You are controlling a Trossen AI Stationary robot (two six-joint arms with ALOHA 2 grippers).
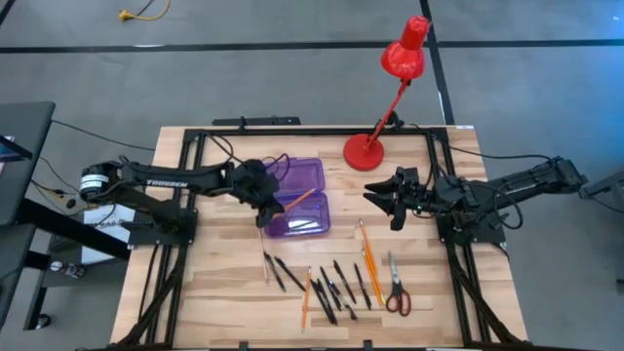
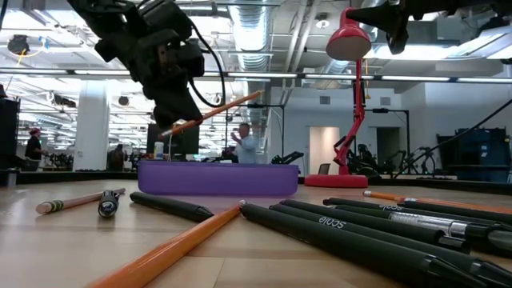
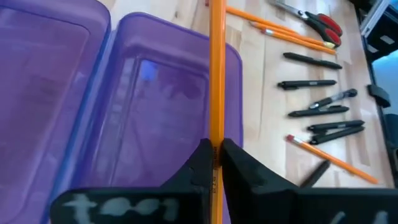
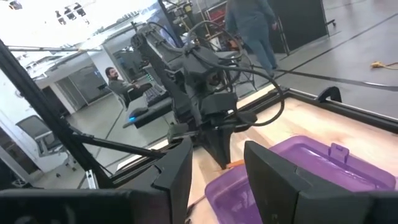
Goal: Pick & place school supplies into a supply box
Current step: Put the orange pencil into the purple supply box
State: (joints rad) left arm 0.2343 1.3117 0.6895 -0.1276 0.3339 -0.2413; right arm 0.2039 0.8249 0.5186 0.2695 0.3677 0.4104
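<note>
The open purple supply box (image 1: pixel 299 197) lies at mid-table, its lid flat toward the far edge. My left gripper (image 1: pixel 265 207) hovers over the box's left side, shut on an orange pencil (image 1: pixel 295 201) that slants out over the tray. Several black pens (image 1: pixel 331 285), more orange pencils (image 1: pixel 369 252) and the red-handled scissors (image 1: pixel 397 295) lie flat on the wood near the front edge. My right gripper (image 1: pixel 382 195) hangs open in the air right of the box, touching nothing. My left gripper pinches the orange pencil (image 3: pixel 216 134) between its two fingers, which come from above and lie across the shaft. In the low view the pencil (image 2: pixel 216 112) is lifted clear above the box and tilts, its far end higher.
A red desk lamp (image 1: pixel 367 151) stands on the far side between box and right arm, its head (image 1: pixel 405 51) leaning beyond the table. Black frame rails run along both table sides. Bare wood shows left of the pens. People (image 4: pixel 252 28) stand in the room behind.
</note>
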